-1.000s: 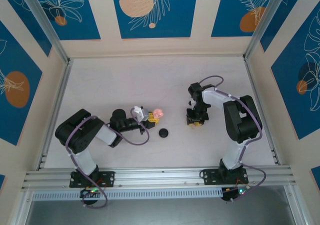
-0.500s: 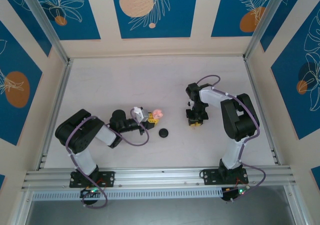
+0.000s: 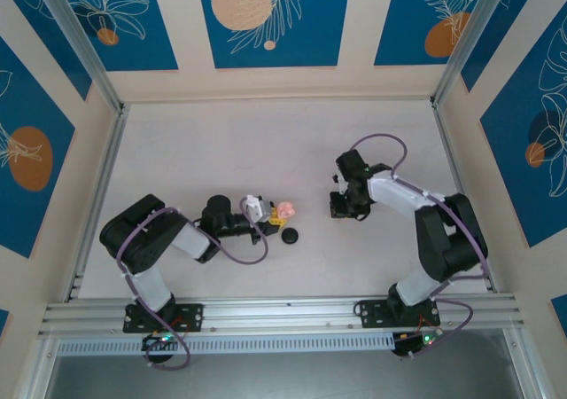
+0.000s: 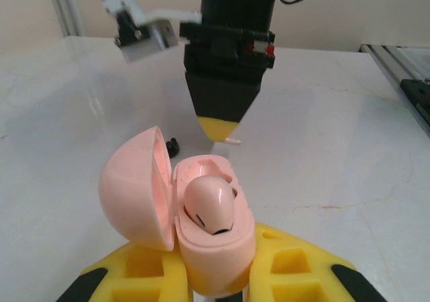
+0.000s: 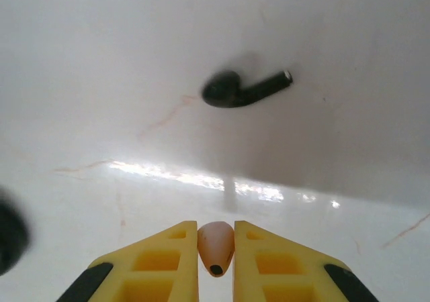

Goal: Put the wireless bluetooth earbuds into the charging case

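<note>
Right claw point(image 5: 216, 232) is clenched tight on a small pale pink plastic earbud point(image 5: 216, 249), pinched between its yellow fingertips, down low at the white marbled tabletop point(image 3: 213, 151)! Left claw point(image 4: 216, 275) is clamped on the pale pink rounded plastic charging case point(image 4: 218, 256), lid flipped wide, mouth facing the right claw, which sits near it but clearly apart. Just beside the case lies a black round disc point(image 3: 291, 236), untouched. Progress check: one glossy pink earbud point(image 4: 209, 205) is seated in its well and the other well looks vacant, so I'd call this half done. What's left is carrying the gripped bud across and slotting it in. A lone black stemmed earbud point(image 5: 235, 90) lies loose on the tabletop, just beyond the right claw.
</note>
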Controlling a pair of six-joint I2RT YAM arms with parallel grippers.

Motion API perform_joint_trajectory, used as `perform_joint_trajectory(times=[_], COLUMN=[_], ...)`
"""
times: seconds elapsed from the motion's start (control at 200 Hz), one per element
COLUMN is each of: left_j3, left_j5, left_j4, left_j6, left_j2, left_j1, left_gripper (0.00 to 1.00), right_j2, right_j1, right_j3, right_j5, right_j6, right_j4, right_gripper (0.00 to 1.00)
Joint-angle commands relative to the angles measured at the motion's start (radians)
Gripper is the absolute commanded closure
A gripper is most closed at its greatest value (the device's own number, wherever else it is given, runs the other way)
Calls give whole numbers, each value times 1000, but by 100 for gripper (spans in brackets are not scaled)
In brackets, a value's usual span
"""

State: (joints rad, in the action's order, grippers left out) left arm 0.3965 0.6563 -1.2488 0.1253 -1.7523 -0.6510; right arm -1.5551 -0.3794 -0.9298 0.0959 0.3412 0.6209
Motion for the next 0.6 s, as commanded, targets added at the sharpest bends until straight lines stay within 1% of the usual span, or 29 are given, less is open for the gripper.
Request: perform_joint_trajectory(times=[0.0, 0.155, 0.465, 0.595], left_j3=[33, 52, 105, 125], left_j5=[7, -22, -98, -121], left_j4=[19, 3, 58, 48], left_j6=[44, 50, 97, 82], left_j2=[3, -19, -24, -38], left_j1=[-20, -30, -60, -65], left_gripper=[85, 85, 85, 85], right_j2=[92, 186, 374, 417], right_j1=[-1, 0, -5, -11], right_j3=[74, 146, 323, 347], right_j5=[-64, -125, -226, -250], right_j6=[38, 28, 42, 37], right_j4=[-188, -329, -655, -700], right_gripper=[84, 85, 85, 84])
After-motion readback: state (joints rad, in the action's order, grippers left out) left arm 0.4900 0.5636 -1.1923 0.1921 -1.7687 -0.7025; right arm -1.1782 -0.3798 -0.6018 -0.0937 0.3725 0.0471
